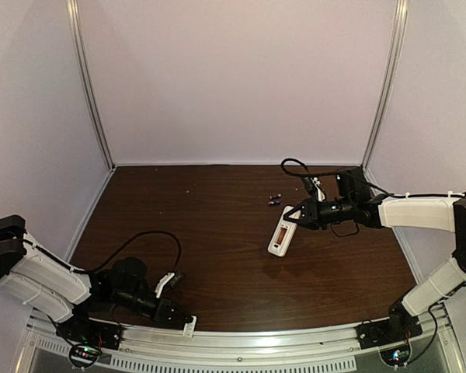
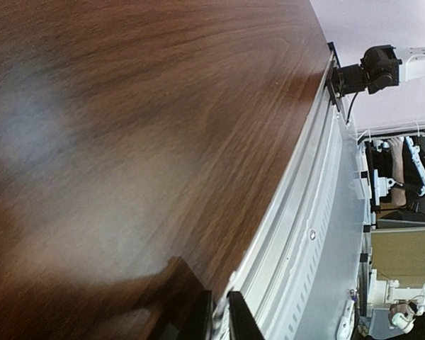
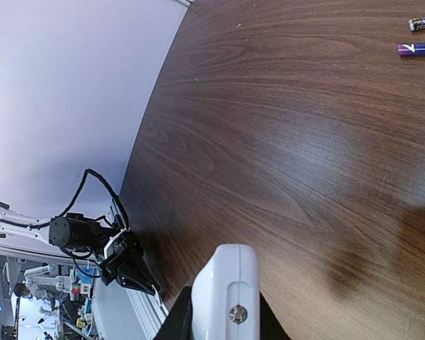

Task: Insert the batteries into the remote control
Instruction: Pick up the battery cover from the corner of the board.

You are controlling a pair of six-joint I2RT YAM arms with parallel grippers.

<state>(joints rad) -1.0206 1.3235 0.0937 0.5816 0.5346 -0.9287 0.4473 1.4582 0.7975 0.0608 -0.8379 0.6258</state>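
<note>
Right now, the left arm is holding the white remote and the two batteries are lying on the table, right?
Not quite. The right gripper holds the remote, not the left gripper, which rests at the near edge of the table. The top view shows it. The two batteries do lie on the table.

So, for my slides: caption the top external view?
Right end effector grips the remote control; batteries lie nearby.
</note>
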